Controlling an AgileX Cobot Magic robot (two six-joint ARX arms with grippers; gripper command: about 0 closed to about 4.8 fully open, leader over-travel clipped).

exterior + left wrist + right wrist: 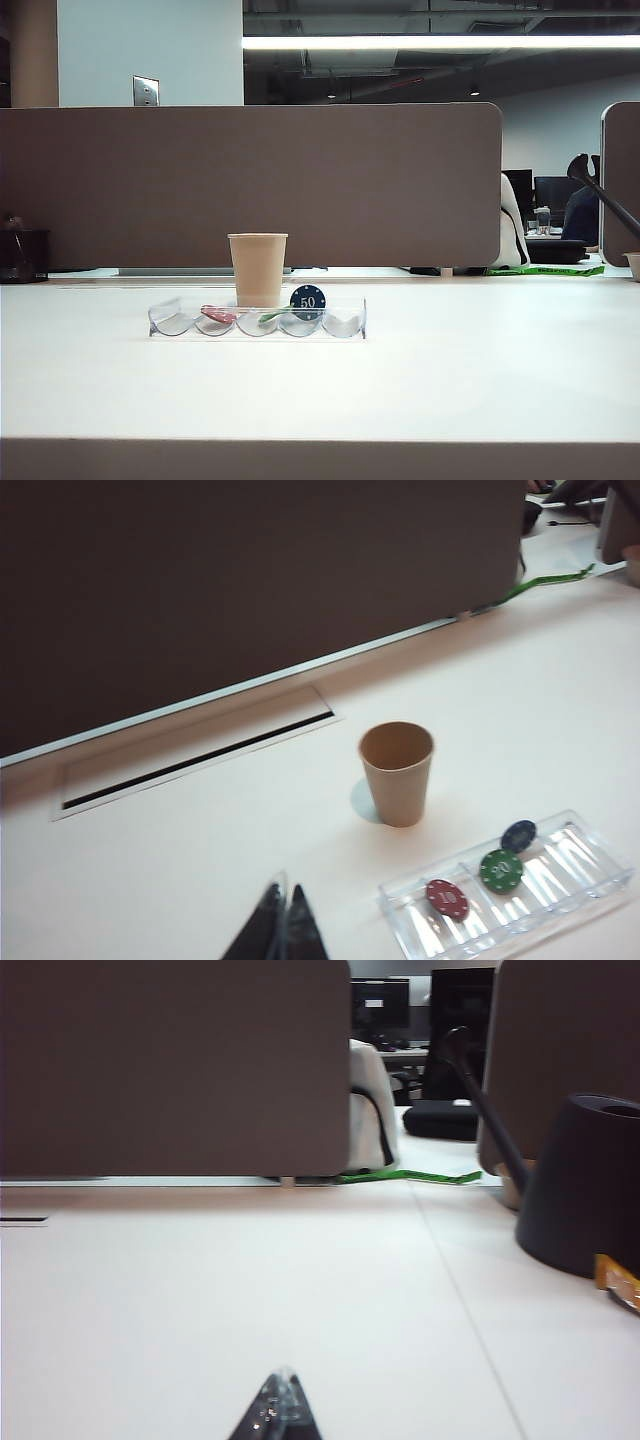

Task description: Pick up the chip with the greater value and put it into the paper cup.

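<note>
The exterior view sits low at the white surface [320, 390], facing the plain beige paper cup [258, 268] and clear plastic chip tray [257, 321] head-on. The left wrist view looks down from higher, sharing both cup [397, 772] and tray [560, 865]. The right wrist view skims low, facing the brown partition [175, 1065].

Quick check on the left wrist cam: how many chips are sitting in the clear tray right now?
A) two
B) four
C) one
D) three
D: the clear tray holds three, a red chip, a green chip and a blue chip, each leaning in its own slot; no black chip shows there. The paper cup stands on the table apart from the tray.
</note>
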